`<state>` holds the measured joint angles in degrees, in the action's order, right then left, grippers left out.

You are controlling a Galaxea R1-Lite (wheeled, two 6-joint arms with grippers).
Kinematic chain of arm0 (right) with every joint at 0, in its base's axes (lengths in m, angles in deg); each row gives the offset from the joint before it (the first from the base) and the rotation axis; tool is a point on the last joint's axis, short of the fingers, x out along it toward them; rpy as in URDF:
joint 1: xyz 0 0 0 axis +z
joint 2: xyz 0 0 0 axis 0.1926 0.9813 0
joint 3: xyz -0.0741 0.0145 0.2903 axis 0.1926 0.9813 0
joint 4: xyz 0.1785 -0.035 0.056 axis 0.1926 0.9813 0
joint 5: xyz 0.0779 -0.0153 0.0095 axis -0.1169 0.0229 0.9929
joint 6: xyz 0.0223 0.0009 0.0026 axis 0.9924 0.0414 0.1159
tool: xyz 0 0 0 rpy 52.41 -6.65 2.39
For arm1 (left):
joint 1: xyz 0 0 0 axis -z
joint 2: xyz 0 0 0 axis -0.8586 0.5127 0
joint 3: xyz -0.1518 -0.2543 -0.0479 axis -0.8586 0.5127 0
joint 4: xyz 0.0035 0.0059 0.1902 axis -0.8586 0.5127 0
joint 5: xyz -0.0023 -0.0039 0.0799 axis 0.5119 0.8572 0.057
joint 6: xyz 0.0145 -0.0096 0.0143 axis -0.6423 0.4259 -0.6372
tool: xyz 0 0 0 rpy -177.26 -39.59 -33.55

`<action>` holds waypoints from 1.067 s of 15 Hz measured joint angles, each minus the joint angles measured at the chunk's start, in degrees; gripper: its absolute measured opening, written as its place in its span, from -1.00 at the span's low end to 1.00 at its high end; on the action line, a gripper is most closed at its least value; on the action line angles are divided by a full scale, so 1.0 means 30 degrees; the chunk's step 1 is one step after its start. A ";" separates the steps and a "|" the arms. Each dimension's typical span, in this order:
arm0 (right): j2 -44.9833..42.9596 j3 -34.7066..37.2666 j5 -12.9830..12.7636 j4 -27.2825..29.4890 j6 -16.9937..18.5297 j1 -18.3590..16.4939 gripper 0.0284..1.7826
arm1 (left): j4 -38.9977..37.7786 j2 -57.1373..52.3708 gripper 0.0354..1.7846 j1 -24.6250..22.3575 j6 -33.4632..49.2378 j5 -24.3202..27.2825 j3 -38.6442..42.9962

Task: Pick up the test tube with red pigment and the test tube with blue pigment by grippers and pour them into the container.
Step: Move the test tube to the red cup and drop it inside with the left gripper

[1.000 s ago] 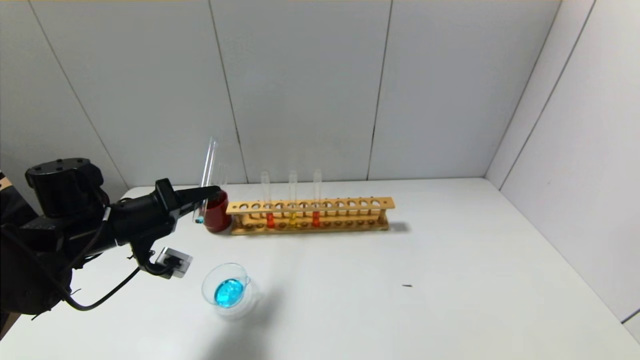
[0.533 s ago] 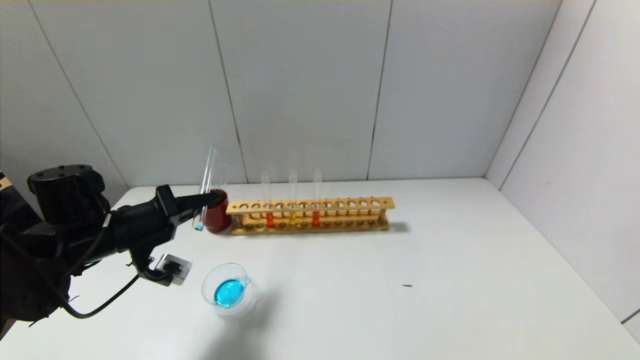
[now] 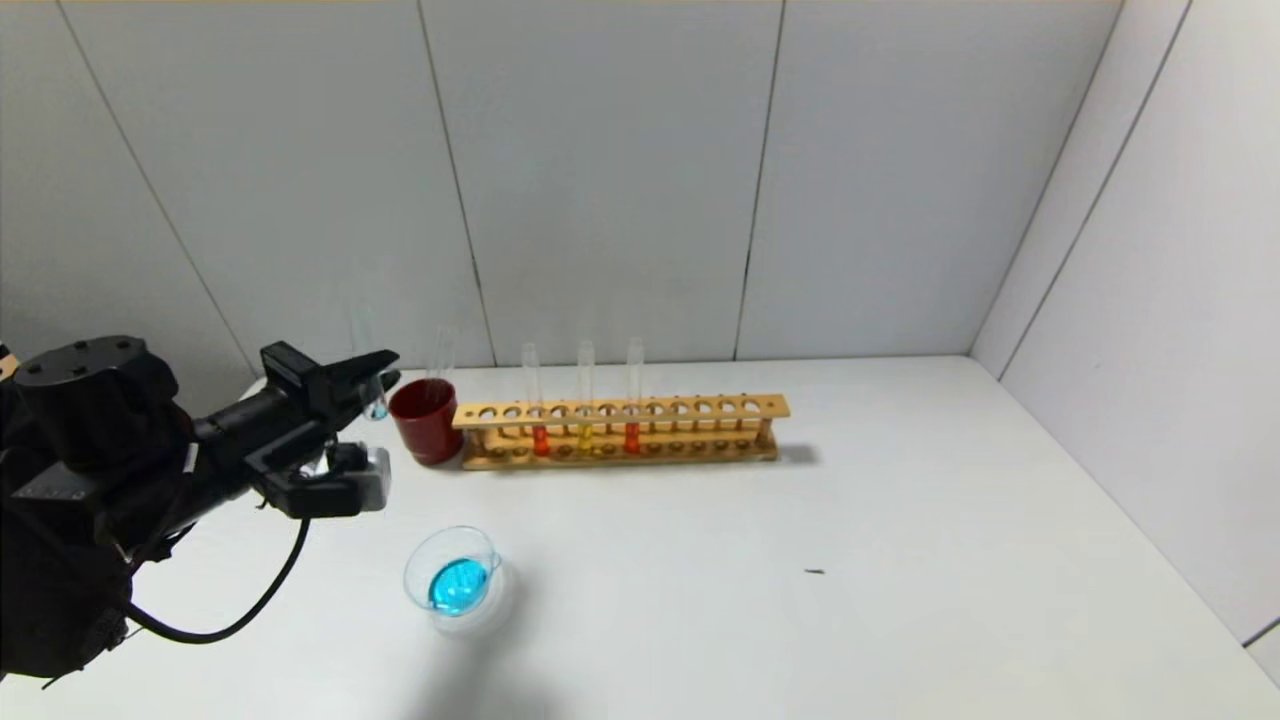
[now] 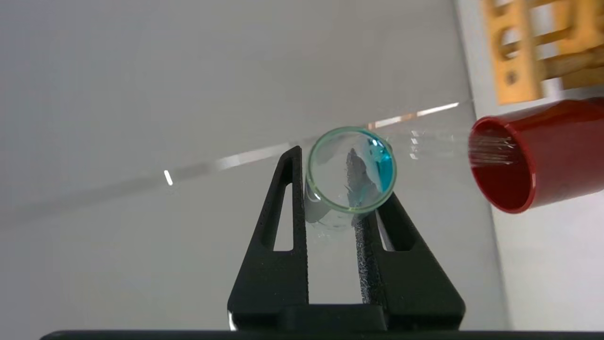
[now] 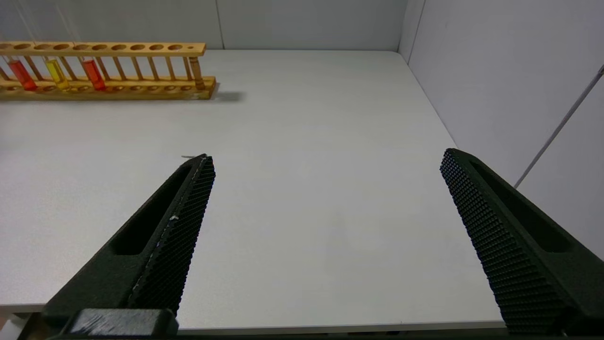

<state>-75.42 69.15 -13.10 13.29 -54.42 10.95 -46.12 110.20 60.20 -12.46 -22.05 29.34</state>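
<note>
**No legible writing in any view**

No text, label, brand, number or sign can be read anywhere in these views. The wooden rack carries only plain round holes, with no numbering beside them. The dark red cup has a bare wall. The glass tubes and the container show no graduation marks or printing. The small grey-white box on the left arm shows no readable marking, and the wall panels are blank.
</note>
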 joint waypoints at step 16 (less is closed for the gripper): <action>0.0000 0.0000 0.0000 0.0000 0.0000 0.0008 0.96 | 1.4519 -0.1926 -0.66 0.2320 2.7888 -1.2577 -0.9728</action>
<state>-75.42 69.15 -13.10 13.29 -54.42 10.97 -2.56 104.43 67.17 71.20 -59.78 0.16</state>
